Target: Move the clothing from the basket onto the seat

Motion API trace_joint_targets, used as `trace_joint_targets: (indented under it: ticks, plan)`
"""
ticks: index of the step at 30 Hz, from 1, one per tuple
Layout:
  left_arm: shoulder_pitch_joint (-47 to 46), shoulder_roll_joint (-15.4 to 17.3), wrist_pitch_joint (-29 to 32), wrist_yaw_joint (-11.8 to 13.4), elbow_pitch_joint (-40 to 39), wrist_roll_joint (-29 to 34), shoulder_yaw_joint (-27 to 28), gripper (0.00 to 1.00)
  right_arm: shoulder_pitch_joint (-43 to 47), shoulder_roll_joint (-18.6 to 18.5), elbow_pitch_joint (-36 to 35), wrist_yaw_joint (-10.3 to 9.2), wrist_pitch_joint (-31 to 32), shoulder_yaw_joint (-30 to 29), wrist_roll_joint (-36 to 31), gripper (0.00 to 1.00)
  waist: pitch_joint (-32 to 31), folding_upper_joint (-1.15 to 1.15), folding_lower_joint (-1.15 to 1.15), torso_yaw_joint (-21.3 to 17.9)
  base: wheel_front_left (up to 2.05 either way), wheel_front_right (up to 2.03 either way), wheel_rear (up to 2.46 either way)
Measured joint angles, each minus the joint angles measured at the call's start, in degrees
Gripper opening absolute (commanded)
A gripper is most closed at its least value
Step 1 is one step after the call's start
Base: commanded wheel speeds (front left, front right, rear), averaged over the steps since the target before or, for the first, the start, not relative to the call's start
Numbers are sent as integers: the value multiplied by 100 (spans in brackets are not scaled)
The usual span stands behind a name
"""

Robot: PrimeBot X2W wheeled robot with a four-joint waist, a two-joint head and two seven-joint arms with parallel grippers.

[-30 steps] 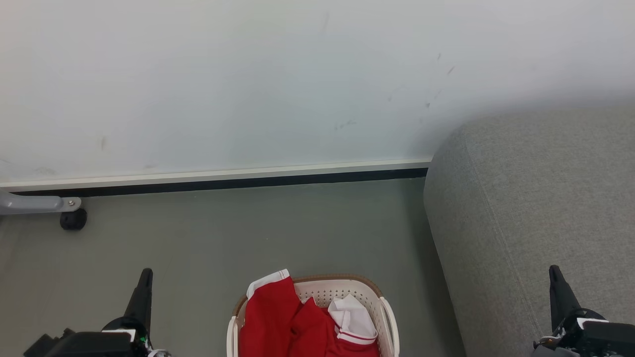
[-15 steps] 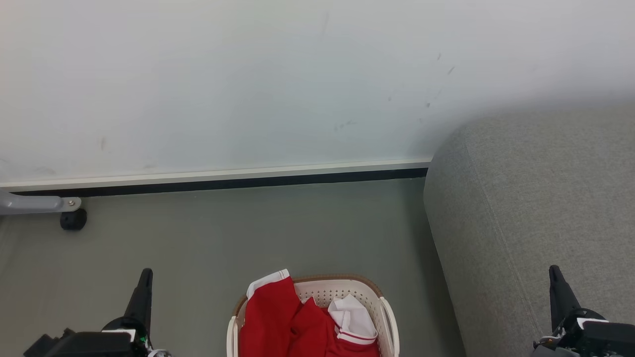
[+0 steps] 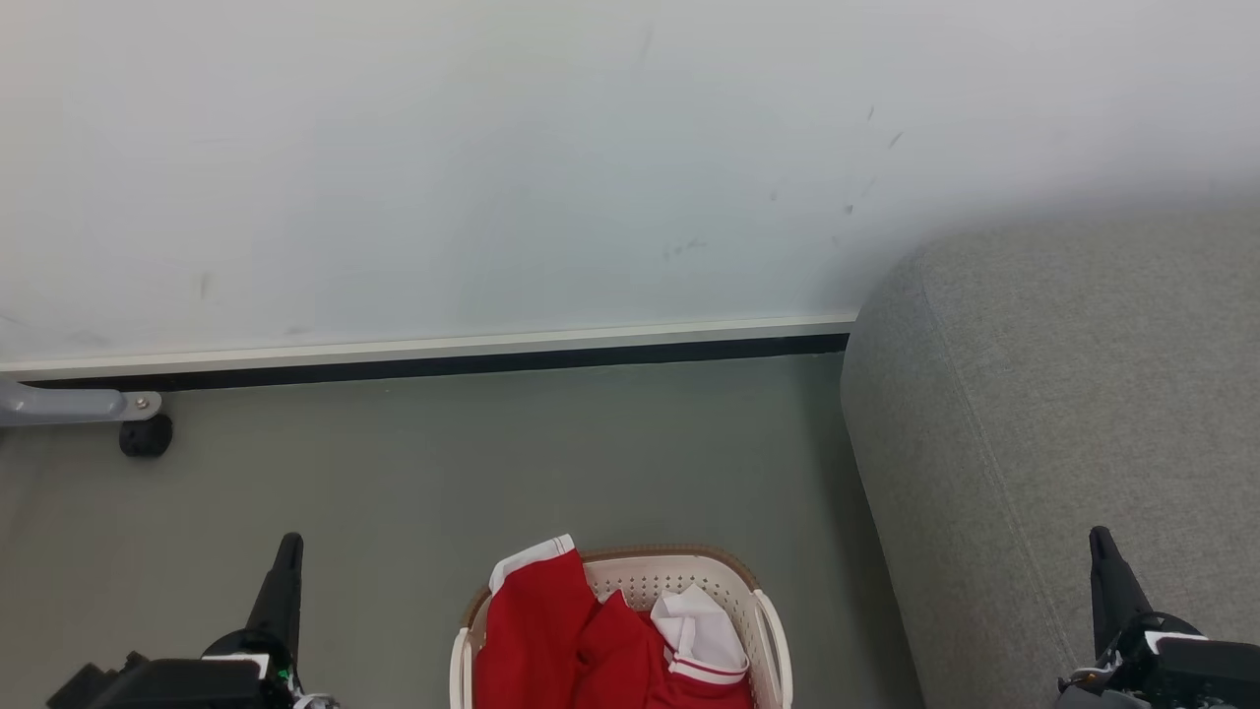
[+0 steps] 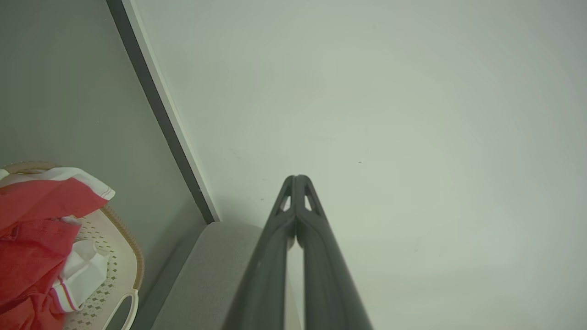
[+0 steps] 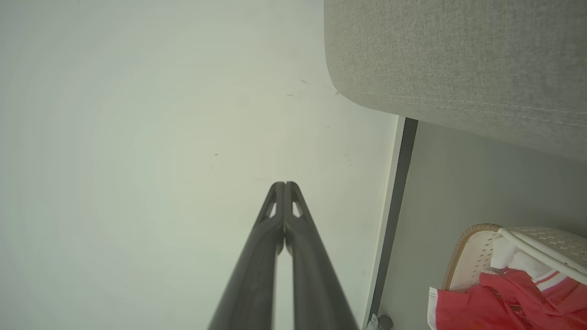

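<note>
wrist views: fingertips (image 4: 301, 183) touching; head view: caster (image 3: 146, 434)

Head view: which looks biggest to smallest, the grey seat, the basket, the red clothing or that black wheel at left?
1. The seat, by far the largest.
2. The basket and the clothing: near alike, both cut off at the bottom edge, so unranked.
3. The black wheel, smallest.

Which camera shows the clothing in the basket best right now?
The head view: the clothing lies at bottom centre in the basket, seen from above, though the bottom edge cuts it off. The left wrist view catches it sideways at its left edge; the right wrist view shows part of it in its lower right corner.
</note>
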Motion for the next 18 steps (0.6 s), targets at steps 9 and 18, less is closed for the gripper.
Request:
trace_joint_targets:
  ticks: [9,18]
  plan:
    - [0,0,0,0,0,0,0,0,0,0,0,0,0,0,0,0,0,0,0,0,0,0,0]
    - [0,-1,0,0,0,0,0,0,0,0,0,0,0,0,0,0,0,0,0,0,0,0,0]
